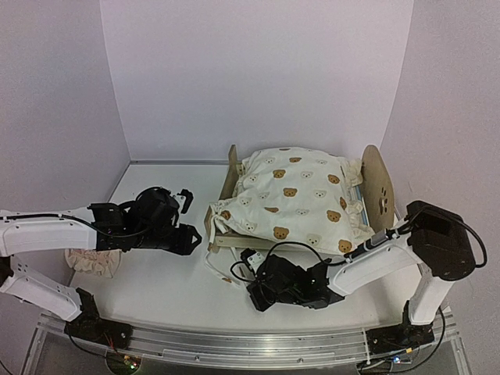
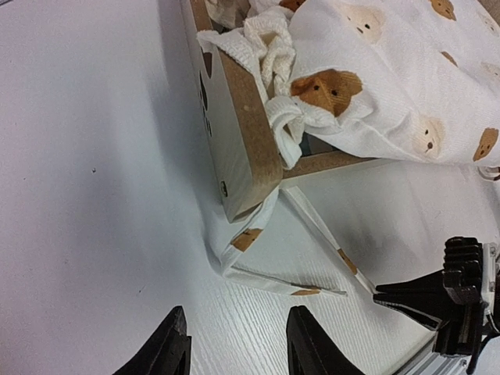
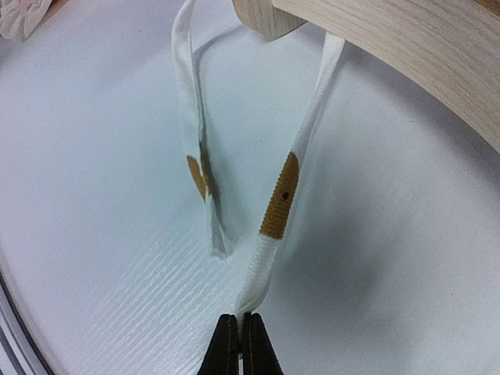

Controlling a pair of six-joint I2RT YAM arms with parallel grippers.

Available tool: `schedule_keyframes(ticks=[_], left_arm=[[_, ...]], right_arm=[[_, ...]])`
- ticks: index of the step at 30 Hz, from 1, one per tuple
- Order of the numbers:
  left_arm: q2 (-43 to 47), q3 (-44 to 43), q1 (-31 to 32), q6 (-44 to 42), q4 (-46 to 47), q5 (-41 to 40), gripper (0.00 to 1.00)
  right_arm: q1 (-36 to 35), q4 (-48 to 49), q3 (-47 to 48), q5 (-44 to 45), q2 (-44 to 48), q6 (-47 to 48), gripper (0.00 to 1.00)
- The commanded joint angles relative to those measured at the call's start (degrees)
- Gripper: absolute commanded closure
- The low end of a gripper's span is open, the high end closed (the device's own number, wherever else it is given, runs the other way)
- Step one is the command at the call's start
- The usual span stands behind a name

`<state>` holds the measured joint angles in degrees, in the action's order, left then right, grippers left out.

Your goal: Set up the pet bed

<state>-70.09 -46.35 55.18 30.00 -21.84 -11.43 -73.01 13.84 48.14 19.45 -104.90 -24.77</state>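
We see the small light plywood pet bed (image 1: 380,186) standing on the white desk (image 1: 156,297), toward the back right. Its rounded headboard is on the right and its low footboard on the left. A cream quilt printed with brown bears (image 1: 297,195) is heaped over the bed and covers most of it, bunching up against the footboard.

From the quilt's corner at the near end of the footboard, two narrow cream ties trail down onto the desk. Our right end effector (image 3: 240,344) lies low, just in front of that corner. Its jaws are closed on the end of one tie (image 3: 283,195), which runs straight from the fingertips up to the bed frame. The second tie (image 3: 199,168) lies loose beside it.

Our left end effector (image 2: 234,351) hovers to the left of the footboard. Its fingers are apart with only bare desk between them, gripping nothing.

A small pinkish ruffled pillow (image 1: 94,260) lies near the desk's left edge, partly under the left arm and well apart from the bed.
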Motion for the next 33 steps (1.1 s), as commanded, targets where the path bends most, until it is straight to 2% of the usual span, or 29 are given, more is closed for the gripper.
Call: schedule_keyframes(ticks=[1, 12, 25, 33], left_arm=[[-1.8, -1.6, 0.2, 0.0, 2.5, 1.0, 0.59], [-6.4, -4.0, 0.2, -1.2, 7.2, 0.8, 0.64], [-14.2, -7.4, -0.1, -3.3, 11.0, -5.8, 0.81], [-16.6, -8.5, -2.7, -4.9, 12.4, -5.8, 0.82]], right_arm=[[-1.1, -4.6, -0.9, -2.5, 3.8, 1.2, 1.0], [-2.5, -7.1, -2.0, -4.8, 5.0, 1.2, 1.0], [-5.3, -13.8, -0.9, -9.2, 7.9, 2.8, 1.0], [-6.6, -16.3, 0.4, -13.3, 7.8, 2.8, 1.0]])
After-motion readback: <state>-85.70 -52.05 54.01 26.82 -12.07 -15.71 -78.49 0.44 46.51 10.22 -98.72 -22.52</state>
